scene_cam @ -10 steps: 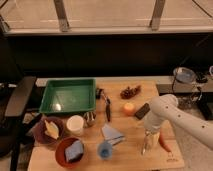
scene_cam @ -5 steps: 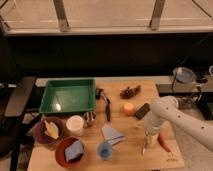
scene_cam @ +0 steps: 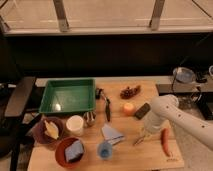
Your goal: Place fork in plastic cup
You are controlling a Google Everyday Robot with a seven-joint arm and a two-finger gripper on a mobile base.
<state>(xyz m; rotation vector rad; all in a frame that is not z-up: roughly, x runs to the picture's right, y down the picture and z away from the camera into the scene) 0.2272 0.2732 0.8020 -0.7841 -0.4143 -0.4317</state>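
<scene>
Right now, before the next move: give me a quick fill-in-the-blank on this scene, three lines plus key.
1. The bowl next to the blue plastic cup is ___ in colour.
2. The gripper is low over the board, with the fork at it, between the plastic cup and the orange ___.
3. The cream-white cup stands beside a small shiny ___ cup.

Missing words: red; carrot; metal.

The gripper [scene_cam: 144, 133] is low over the wooden table [scene_cam: 150, 161], the fork [scene_cam: 138, 141] right beneath it, the carrot [scene_cam: 164, 142] near it, the blue plastic cup [scene_cam: 104, 149] well apart.
</scene>
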